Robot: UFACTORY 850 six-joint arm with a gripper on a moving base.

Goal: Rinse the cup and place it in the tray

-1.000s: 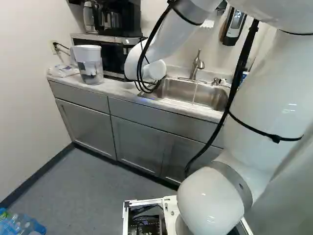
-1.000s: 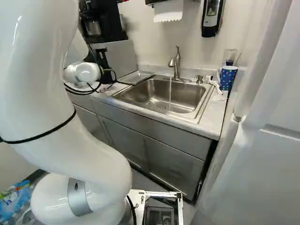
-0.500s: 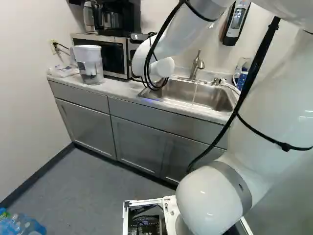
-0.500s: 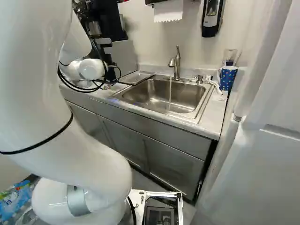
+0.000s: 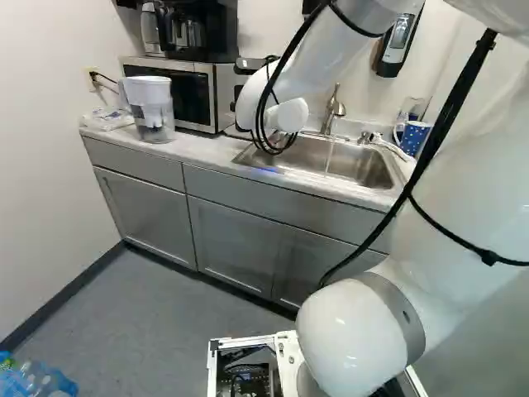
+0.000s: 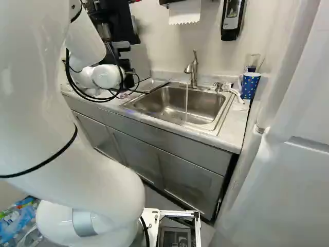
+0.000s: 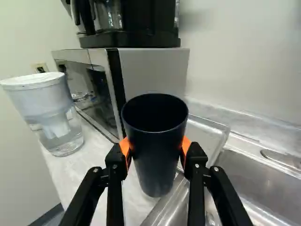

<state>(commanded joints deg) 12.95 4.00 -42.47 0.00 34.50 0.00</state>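
My tool (image 6: 125,64) grips the dark cup (image 7: 157,160), mouth up, between orange pads (image 7: 186,144). Tray (image 7: 205,136) noted ahead of tool, to one side; microwave (image 7: 153,70) also ahead.

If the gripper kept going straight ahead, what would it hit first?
Likely the side of the microwave, with the dark cup in the gripper touching first. The cup's base might catch the tray sooner; depth is hard to judge.
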